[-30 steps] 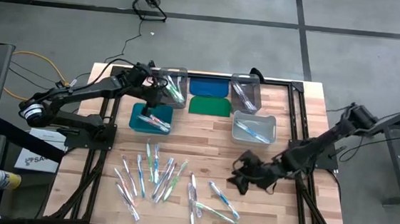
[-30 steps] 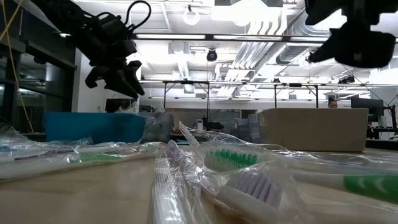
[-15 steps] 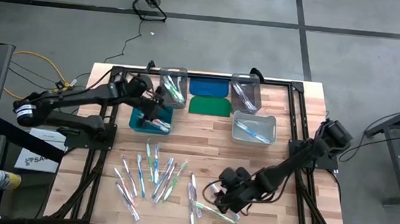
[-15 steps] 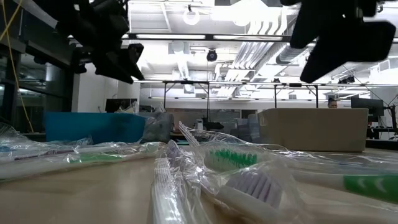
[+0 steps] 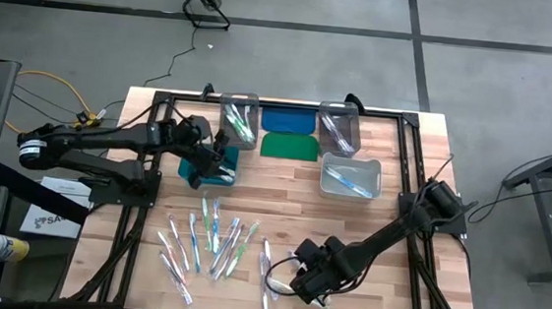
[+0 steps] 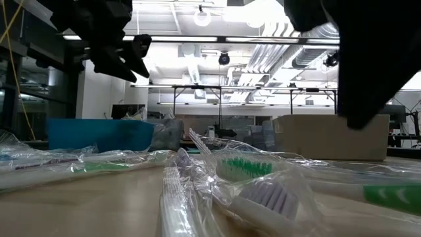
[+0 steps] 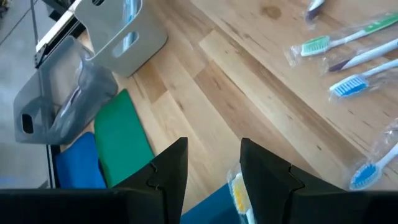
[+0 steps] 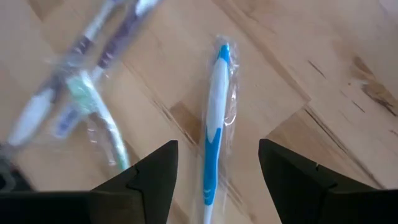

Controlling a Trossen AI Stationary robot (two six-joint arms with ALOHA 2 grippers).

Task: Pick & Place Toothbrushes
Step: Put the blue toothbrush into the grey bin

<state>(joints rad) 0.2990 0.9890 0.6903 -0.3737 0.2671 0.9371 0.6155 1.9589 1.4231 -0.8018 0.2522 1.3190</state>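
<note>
Several wrapped toothbrushes (image 5: 215, 243) lie flat on the near half of the wooden table, and more fill the foreground of the low view (image 6: 250, 178). My right gripper (image 5: 298, 278) hangs open over the near-right cluster. In its wrist view (image 8: 216, 149) the fingers stand on either side of a blue-and-white wrapped toothbrush (image 8: 212, 118) without touching it. My left gripper (image 5: 212, 159) is open and empty above the teal bin (image 5: 194, 171). Its wrist view (image 7: 214, 165) shows a toothbrush (image 7: 237, 188) lying in that bin.
A clear bin (image 5: 240, 119) and another (image 5: 338, 126) stand at the far edge, both holding toothbrushes. A third clear bin (image 5: 350, 175) is nearer on the right. A blue lid (image 5: 289, 120) and a green lid (image 5: 289, 146) lie between them. Bare wood shows mid-table.
My right gripper has moved toward the table's left and near edge and down, from right of the pile to just over the near-right toothbrushes. My left gripper has drawn back from the far-left clear bin toward the near edge and now hangs over the teal bin.
</note>
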